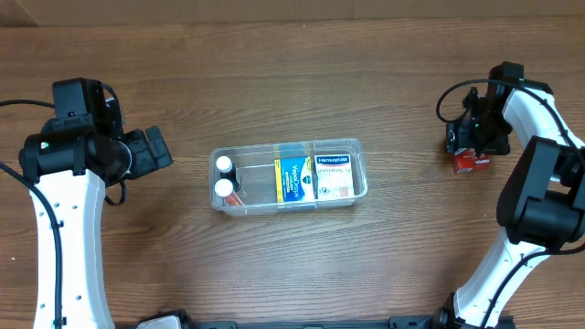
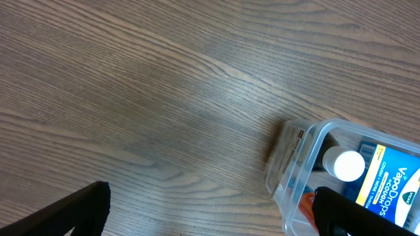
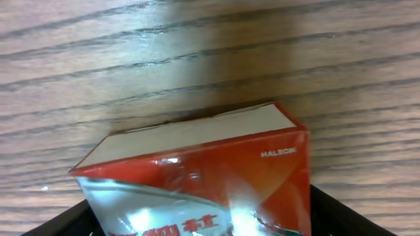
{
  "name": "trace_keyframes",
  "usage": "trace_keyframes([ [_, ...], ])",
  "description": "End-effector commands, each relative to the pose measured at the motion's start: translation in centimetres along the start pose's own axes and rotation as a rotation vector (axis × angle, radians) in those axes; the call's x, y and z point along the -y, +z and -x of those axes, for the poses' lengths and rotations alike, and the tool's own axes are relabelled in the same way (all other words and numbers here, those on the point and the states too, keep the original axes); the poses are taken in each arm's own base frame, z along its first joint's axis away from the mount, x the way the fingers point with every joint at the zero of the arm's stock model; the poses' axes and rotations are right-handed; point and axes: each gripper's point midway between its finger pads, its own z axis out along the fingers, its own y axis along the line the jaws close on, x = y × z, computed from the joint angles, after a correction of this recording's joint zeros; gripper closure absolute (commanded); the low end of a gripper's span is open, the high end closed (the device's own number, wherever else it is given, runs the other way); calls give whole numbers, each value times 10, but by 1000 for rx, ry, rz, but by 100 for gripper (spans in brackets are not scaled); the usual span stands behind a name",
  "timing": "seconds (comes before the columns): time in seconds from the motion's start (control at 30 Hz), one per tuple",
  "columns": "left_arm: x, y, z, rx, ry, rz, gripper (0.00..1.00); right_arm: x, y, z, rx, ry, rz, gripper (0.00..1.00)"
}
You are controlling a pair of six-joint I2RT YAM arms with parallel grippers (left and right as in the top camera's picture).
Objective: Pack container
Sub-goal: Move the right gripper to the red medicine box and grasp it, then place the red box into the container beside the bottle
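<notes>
left claw point(image 2: 210, 204): wide open, empty, near container point(image 1: 291, 206) | right claw point(image 3: 197, 213): open around red box point(image 3: 197, 151) on table point(image 1: 292, 73), well apart from container

Left arm point(image 1: 62, 219): a white link runs from the near side up to a black wrist assembly, which bends inward toward the centre. Left gripper point(image 1: 167, 150): pointing mostly down, tilted slightly inward. In the wrist view its fingers point(image 2: 82, 210) stand wide apart with nothing between them.

Right arm point(image 1: 535, 183): white links run up from the near side, fold at a black elbow joint and reach to the far right. Right gripper point(image 1: 471, 151): pointing down. Its fingers point(image 3: 338, 216) flank a box point(image 3: 197, 177) on both sides. Contact with the box cannot be confirmed.
</notes>
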Motion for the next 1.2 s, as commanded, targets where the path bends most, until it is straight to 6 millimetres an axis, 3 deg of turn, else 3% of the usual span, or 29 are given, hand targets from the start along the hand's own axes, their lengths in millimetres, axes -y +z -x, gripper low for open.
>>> trace_keyframes([
  [0.0, -1, 0, -1, -1, 19, 1, 0, -4, 3, -2, -11, 3, 28, 18],
  [0.1, -1, 0, -1, -1, 19, 1, 0, -5, 2, -6, -25, 21, 30, 27],
  [0.2, -1, 0, -1, -1, 20, 1, 0, -5, -5, -7, -20, 93, 28, 28],
  [0.27, -1, 0, -1, -1, 19, 1, 0, -7, -25, -2, 25, 126, 22, 28],
  [0.37, -1, 0, -1, -1, 19, 1, 0, -21, -81, 6, 156, 172, 18, 30],
  [0.4, -1, 0, -1, -1, 20, 1, 0, -42, -119, 5, 235, 182, 50, 33],
  [0.5, -1, 0, -1, -2, 19, 1, 0, -112, -186, -17, 323, 66, 149, 40],
  [0.53, -1, 0, -1, -2, 19, 1, 0, -146, -209, -32, 354, 8, 176, 40],
  [0.6, -1, 0, -1, -3, 19, -2, 0, -197, -227, -54, 371, -40, 233, 40],
  [0.63, -1, 0, -2, -5, 19, -2, 0, -231, -231, -68, 360, -54, 275, 40],
  [0.7, -1, 0, -3, -9, 19, 0, 0, -273, -231, -86, 336, -79, 320, 40],
  [0.73, -1, 0, -4, -13, 19, 1, 0, -307, -232, -100, 331, -125, 355, 40],
  [0.83, -2, 0, -6, -21, 19, 2, 0, -364, -234, -127, 348, -167, 409, 40],
  [0.97, -2, 0, -6, -21, 19, 2, 0, -419, -207, -144, 305, -187, 437, 40],
  [1.07, -2, 0, -6, -22, 19, 2, 0, -440, -174, -145, 258, -186, 416, 39],
  [1.17, -2, 0, -6, -22, 19, 2, 0, -446, -156, -140, 239, -165, 398, 39],
])
